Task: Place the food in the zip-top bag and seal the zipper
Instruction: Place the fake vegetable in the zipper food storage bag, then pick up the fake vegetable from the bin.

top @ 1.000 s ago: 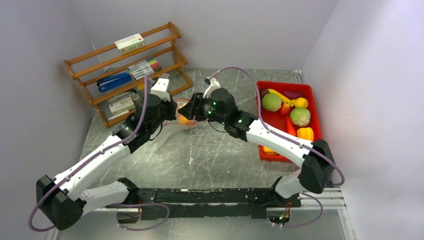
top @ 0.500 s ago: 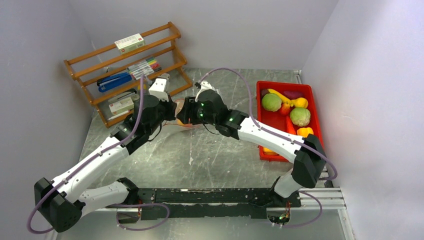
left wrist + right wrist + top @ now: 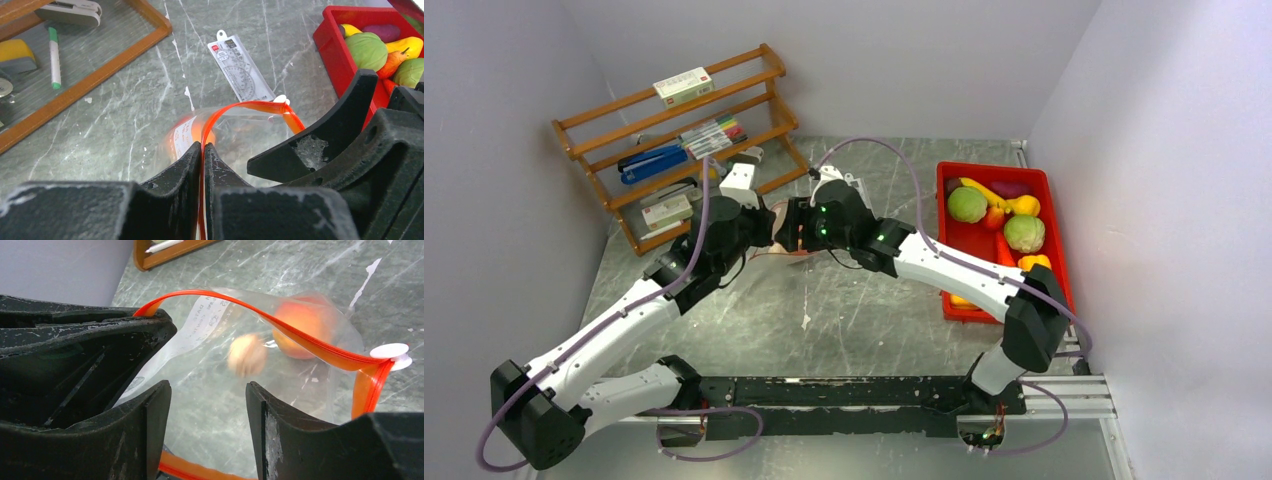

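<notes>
The clear zip-top bag (image 3: 210, 330) stands with its mouth held open on the table between both grippers. My left gripper (image 3: 202, 147) is shut on the red-orange zipper (image 3: 250, 105) at one side of the rim. My right gripper (image 3: 207, 390) is open at the bag's mouth, nothing between its fingers. Inside the bag lies a peach ball (image 3: 300, 325); a smaller tan piece (image 3: 246, 356) shows blurred beside it. The zipper's white slider (image 3: 392, 352) sits at the far end of the strip. More food, green balls (image 3: 967, 204), a banana (image 3: 979, 190) and a yellow pepper (image 3: 1035, 266), lies in the red tray (image 3: 1054, 190).
A wooden rack (image 3: 674, 140) with pens and boxes stands at the back left, close behind the left gripper. A flat white printed packet (image 3: 237, 72) lies on the table just beyond the bag. The red tray lies along the right wall.
My right gripper has come down a little and opened wider at the bag's mouth, close against the left gripper. The left arm has hardly moved, still gripping the rim.
</notes>
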`<state>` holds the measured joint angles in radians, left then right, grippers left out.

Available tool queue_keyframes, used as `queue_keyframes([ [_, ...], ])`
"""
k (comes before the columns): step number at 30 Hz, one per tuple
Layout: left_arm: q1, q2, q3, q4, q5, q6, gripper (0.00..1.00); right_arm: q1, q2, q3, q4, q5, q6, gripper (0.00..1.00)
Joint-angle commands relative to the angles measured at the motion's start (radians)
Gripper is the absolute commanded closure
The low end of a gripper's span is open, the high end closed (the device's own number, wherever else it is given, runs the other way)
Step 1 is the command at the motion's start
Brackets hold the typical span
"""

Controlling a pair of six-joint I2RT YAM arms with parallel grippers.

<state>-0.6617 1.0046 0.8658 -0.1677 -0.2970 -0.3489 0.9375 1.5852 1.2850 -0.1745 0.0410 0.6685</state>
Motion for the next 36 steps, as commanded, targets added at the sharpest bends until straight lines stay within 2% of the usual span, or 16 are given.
queue_keyframes([
  [1,0.005,-0.017,0.005,0.025,-0.019,-0.009,0.93,0.002,-0.015,0.030,-0.014,0.002,-0.022,0.42],
  [14,0.004,-0.002,-0.003,0.009,-0.019,-0.009,0.93,-0.038,-0.128,0.012,-0.023,-0.035,-0.115,0.41],
  [19,0.004,0.012,0.010,-0.014,-0.029,-0.009,0.93,-0.101,-0.184,0.063,-0.110,0.010,-0.179,0.41],
  [23,0.004,0.011,0.022,-0.012,-0.023,-0.001,0.93,-0.184,-0.225,0.078,-0.150,0.010,-0.234,0.41],
  [28,0.004,-0.008,0.023,-0.024,-0.008,0.004,0.93,-0.285,-0.236,0.066,-0.192,0.144,-0.296,0.41],
  [36,0.004,-0.012,0.030,-0.045,0.046,-0.003,0.93,-0.514,-0.197,0.021,-0.185,0.248,-0.344,0.42],
])
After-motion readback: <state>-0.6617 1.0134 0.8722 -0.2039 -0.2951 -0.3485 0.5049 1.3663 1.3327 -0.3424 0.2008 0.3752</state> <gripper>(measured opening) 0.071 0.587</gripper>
